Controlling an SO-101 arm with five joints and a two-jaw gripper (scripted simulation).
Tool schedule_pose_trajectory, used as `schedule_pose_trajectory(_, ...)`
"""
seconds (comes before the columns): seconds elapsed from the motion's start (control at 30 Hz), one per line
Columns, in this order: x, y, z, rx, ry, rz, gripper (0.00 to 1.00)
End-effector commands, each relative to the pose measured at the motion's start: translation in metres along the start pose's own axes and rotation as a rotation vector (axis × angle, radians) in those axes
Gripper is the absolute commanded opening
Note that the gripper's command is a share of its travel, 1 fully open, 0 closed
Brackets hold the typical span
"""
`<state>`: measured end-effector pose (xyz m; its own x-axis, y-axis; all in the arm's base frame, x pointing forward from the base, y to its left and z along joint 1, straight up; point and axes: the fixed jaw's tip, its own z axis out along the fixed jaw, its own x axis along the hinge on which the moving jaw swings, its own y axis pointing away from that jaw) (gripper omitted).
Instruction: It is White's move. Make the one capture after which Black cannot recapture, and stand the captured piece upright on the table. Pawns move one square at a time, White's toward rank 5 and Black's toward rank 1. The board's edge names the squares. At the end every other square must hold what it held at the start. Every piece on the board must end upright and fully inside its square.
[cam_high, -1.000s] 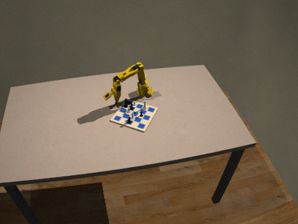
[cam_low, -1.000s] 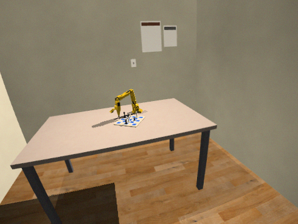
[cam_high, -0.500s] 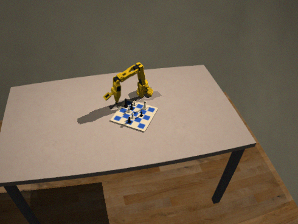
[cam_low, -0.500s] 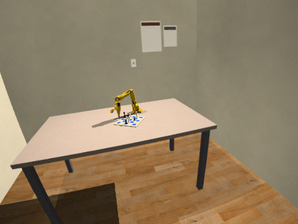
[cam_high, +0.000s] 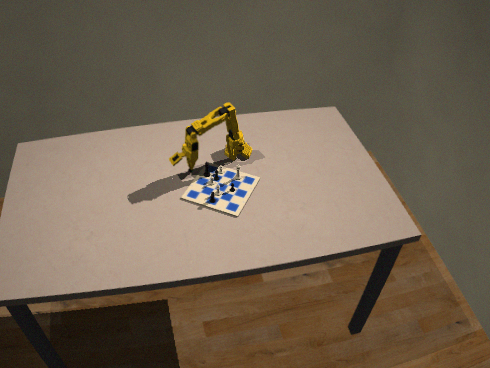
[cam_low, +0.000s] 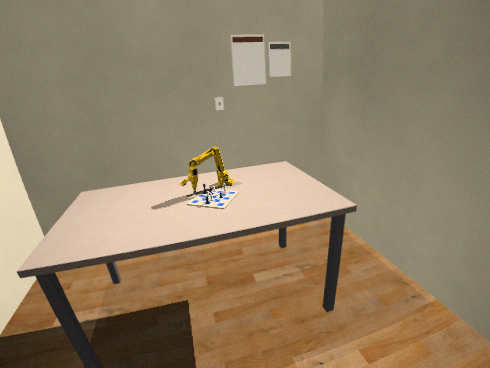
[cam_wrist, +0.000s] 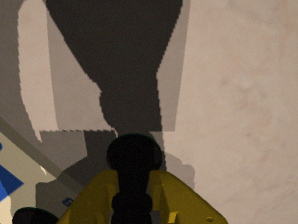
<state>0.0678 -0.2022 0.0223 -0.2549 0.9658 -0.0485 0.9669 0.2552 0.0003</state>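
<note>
My gripper (cam_high: 191, 168) (cam_low: 194, 191) (cam_wrist: 134, 182) is shut on a black piece (cam_wrist: 132, 204), pointing down just off the board's left back edge. The wrist view shows the piece's round base beyond the fingertips; its top is cut off. Whether the base touches the table I cannot tell. The board (cam_high: 237, 213) (cam_low: 221, 206) (cam_wrist: 21, 159) carries several pieces. A tall black piece (cam_high: 207, 170) (cam_low: 204, 188) stands near its back left corner, with another black piece (cam_high: 216, 175) beside it. White pieces (cam_high: 238, 173) (cam_high: 218, 190) and black pieces (cam_high: 232, 187) (cam_high: 212, 197) stand farther over. Their exact types are too small to tell.
The arm's base (cam_high: 238, 149) (cam_low: 224, 181) stands behind the board. Another black piece's base (cam_wrist: 32, 216) shows at the lower left of the wrist view, close to the left finger. The arm's shadow falls across the table (cam_high: 125, 240) (cam_low: 150, 225) left of the board.
</note>
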Motion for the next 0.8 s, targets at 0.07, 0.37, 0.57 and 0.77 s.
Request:
schedule_pose_trajectory(0.07, 0.0059, 0.0024, 0.0073, -0.001, 0.024, -0.004, 0.00)
schedule_pose_trajectory(0.37, 0.0100, 0.0023, 0.0126, -0.001, 0.024, -0.004, 0.00)
schedule_pose_trajectory(0.57, 0.0099, 0.0023, 0.0123, -0.001, 0.024, -0.004, 0.00)
schedule_pose_trajectory(0.77, 0.0093, 0.0022, 0.0111, -0.001, 0.024, -0.004, 0.00)
